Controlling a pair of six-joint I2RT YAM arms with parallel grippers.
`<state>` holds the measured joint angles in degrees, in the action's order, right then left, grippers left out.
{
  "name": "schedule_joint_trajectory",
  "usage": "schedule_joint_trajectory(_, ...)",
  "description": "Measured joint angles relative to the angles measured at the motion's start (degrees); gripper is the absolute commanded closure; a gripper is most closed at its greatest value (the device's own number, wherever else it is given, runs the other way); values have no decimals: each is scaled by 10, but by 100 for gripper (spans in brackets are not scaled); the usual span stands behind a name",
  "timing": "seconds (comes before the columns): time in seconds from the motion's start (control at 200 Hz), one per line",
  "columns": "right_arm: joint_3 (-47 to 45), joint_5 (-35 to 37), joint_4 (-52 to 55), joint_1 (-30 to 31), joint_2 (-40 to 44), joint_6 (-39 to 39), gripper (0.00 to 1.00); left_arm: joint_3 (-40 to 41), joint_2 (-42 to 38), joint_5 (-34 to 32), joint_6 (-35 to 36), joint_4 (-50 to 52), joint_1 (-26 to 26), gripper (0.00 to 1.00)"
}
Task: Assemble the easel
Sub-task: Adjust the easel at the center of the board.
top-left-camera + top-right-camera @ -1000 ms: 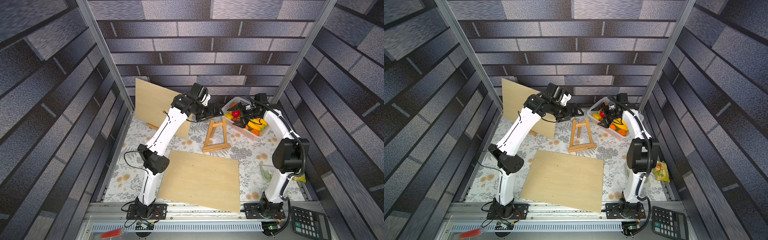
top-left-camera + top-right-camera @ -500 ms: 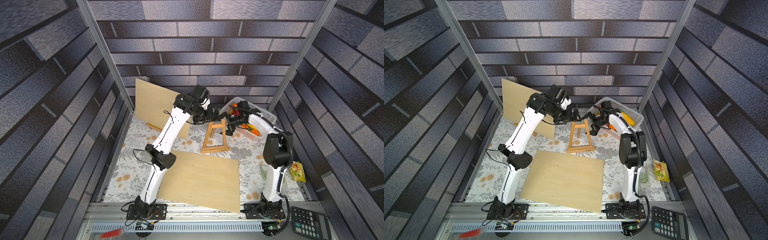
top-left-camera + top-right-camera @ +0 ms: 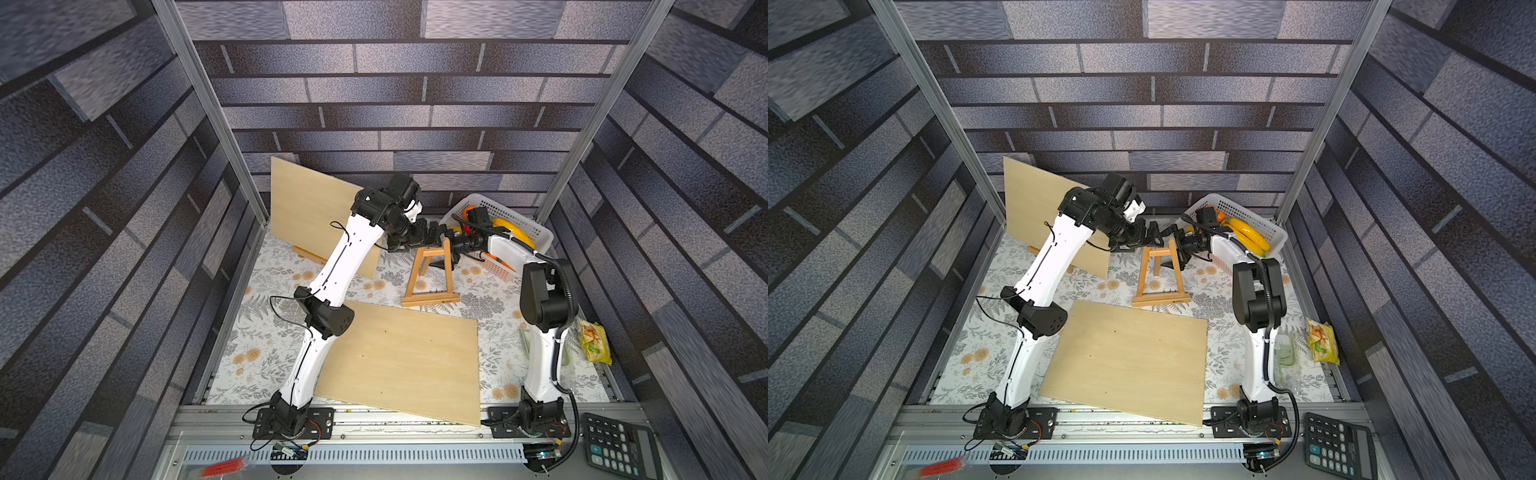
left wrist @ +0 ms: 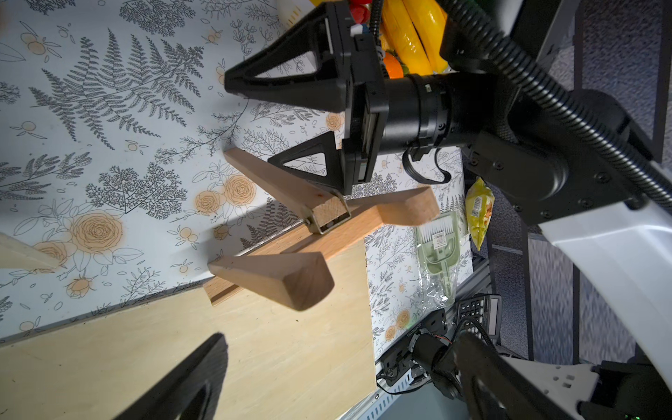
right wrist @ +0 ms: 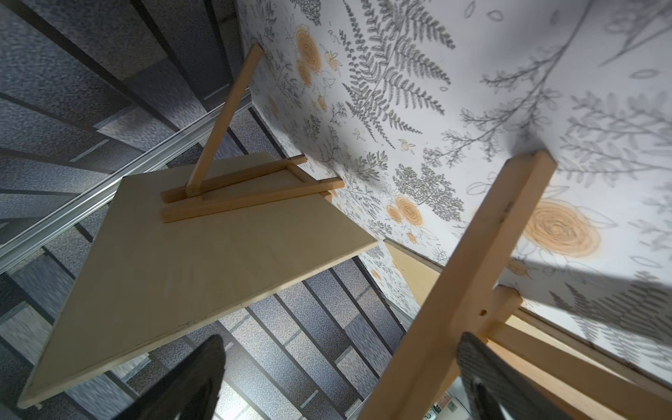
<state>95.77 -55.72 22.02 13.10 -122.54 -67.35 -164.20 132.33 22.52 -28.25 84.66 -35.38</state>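
Loose board [image 3: 399, 365]: lay flat on worktop [image 3: 266, 353], near centre. Easel [image 3: 430, 300]: stood upright just beyond, bare wood, legs splayed, ledge nearest. Left hand [image 3: 437, 233], right hand [image 3: 451, 251]: both spread, flanking its top; right had swung in from the far-right basket [image 3: 536, 239].

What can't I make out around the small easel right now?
In both top views:
- the left gripper and right gripper, both open, cover the small easel's top; contact cannot be told
- the far easel is mostly behind its board and the left arm
- the right arm covers part of the basket
- a red item at the bottom edge is too blurred to identify
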Motion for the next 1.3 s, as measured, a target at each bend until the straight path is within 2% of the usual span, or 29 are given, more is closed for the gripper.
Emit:
schedule_joint_trajectory(0.281,-10,-13,-98,13,-33,-58,0,0,2,6,4,4,5,0)
schedule_joint_trajectory(0.837,-16,-28,-91,6,-70,-91,0,0,2,13,4,3,25,0)
schedule_joint_trajectory(1.298,-18,-24,-324,8,-118,-289,0,0,20,39,-5,-11,37,0)
